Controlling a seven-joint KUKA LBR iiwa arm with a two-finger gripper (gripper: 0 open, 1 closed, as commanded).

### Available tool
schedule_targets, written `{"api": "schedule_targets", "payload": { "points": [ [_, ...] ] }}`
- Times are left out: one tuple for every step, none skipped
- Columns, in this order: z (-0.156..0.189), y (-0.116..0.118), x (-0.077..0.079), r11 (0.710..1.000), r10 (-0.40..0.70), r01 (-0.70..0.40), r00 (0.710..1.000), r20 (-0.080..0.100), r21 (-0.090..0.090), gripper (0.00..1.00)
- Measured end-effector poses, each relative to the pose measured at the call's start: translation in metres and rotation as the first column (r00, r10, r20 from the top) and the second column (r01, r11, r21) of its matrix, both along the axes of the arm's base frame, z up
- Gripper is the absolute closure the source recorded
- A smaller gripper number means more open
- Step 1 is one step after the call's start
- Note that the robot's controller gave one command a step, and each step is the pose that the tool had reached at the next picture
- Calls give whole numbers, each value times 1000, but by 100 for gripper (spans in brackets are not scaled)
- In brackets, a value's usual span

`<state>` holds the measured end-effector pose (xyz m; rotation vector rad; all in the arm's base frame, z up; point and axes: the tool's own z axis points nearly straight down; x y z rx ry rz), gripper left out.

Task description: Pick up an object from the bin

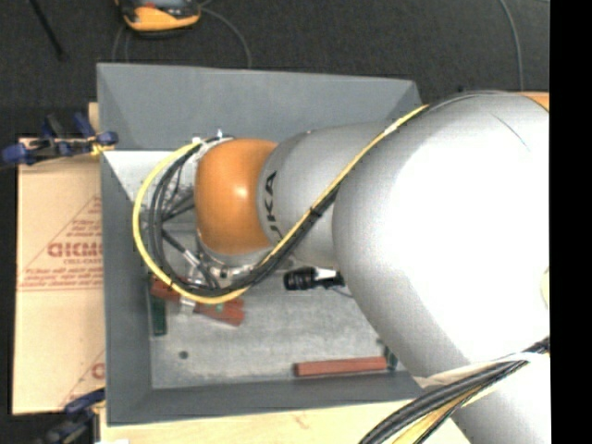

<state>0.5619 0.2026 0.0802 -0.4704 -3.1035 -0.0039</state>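
1. Dark floor all round; grey metal bin [125,377] in the middle of the camera view, and an orange-and-black handheld device [157,3] lies on the floor above it.
2. Arm [444,239] reaches in from the right. Its orange wrist cover [231,197] and yellow and black cable loops [153,220] sit over the left half of the bin.
3. Gripper [196,289] is down low at the bin's lower-left, mostly hidden under the wrist. Can't tell whether it is spread or closed, or whether anything is in it.
4. Nearest things are a small cluster right at the gripper:
   - reddish-brown block [225,314], just below and right of it
   - red piece [165,290], at its left
   - dark green strip [159,320], just under the red piece, near the left wall
5. Black marker-like cylinder [310,278] lies on the bin floor to the right of the gripper, partly under the arm.
6. Long reddish-brown bar [339,368] lies flat along the bottom wall, well apart from the cluster.
7. Small dark speck [183,355] sits on the floor below the cluster; too small to identify.
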Motion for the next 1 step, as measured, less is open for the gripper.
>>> {"api": "schedule_targets", "payload": {
  "points": [
    [4, -1, -2, 1000, 0, 0, 1000, 0, -1, 100]
  ]
}}
